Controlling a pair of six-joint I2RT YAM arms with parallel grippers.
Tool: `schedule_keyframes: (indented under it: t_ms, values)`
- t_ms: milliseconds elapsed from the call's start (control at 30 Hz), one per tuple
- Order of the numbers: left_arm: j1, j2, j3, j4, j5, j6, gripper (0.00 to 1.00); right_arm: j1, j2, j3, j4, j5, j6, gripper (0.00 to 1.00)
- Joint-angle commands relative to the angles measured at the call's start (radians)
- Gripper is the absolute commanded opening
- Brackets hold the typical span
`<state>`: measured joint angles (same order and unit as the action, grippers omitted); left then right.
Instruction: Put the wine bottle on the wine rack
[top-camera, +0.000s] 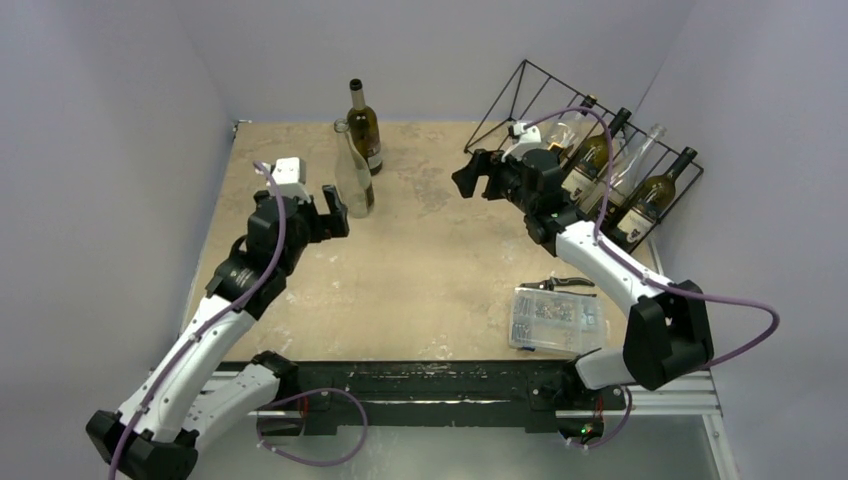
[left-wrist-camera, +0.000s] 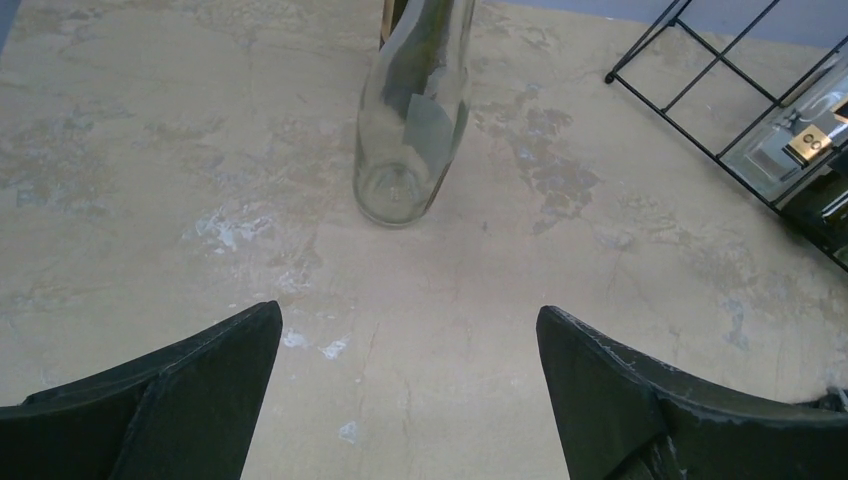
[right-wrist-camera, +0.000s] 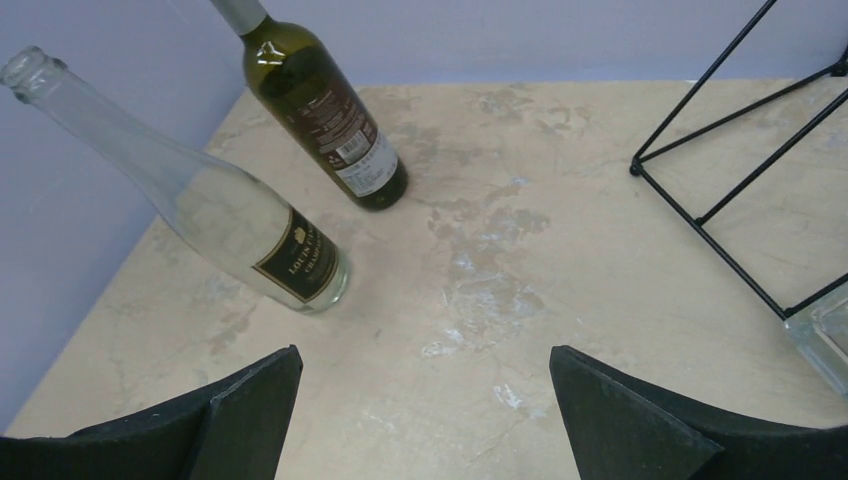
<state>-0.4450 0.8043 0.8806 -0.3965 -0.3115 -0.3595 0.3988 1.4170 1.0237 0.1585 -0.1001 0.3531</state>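
A clear empty wine bottle (top-camera: 353, 178) with a dark label stands upright at the back left of the table. A dark green wine bottle (top-camera: 364, 125) stands just behind it. The black wire wine rack (top-camera: 520, 95) sits at the back right and holds several bottles. My left gripper (top-camera: 335, 210) is open and empty, just left of the clear bottle (left-wrist-camera: 410, 110), which is ahead of its fingers. My right gripper (top-camera: 475, 175) is open and empty beside the rack's left end. Its view shows both bottles (right-wrist-camera: 240, 215) (right-wrist-camera: 320, 100) and the rack's corner (right-wrist-camera: 730, 170).
A clear plastic parts box (top-camera: 555, 320) lies at the front right, with pliers (top-camera: 565, 284) just behind it. Grey walls close in the table (top-camera: 420, 270) on the left, back and right. A rack corner shows in the left wrist view (left-wrist-camera: 700, 90).
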Motion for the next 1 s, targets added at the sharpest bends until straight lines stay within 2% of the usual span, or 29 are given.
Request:
schedule_keyframes:
  t_ms: [0,200,333,500,733,900,967]
  values:
    - [0.006,0.106,0.114,0.047,-0.060,-0.101,1.00,0.000,0.004,-0.024,0.107,-0.043,0.061,0.99]
    - [0.006,0.249,0.234,0.140,0.004,-0.044,1.00,0.000,0.107,-0.020,0.143,-0.107,0.137,0.99]
    - [0.006,0.355,0.345,0.151,0.029,0.014,1.00,0.001,0.121,-0.027,0.168,-0.135,0.159,0.99]
    - [0.014,0.470,0.491,0.102,-0.049,0.036,1.00,0.000,0.099,-0.072,0.232,-0.147,0.184,0.99]
    - [0.015,0.596,0.649,0.038,-0.107,0.054,1.00,0.001,0.118,-0.051,0.216,-0.145,0.172,0.99]
    - [0.015,0.697,0.789,-0.075,-0.183,0.036,0.96,0.000,0.108,-0.056,0.216,-0.148,0.184,0.99]
    - [0.015,0.719,0.808,-0.073,-0.202,0.045,0.96,0.001,0.105,-0.069,0.244,-0.169,0.198,0.99]
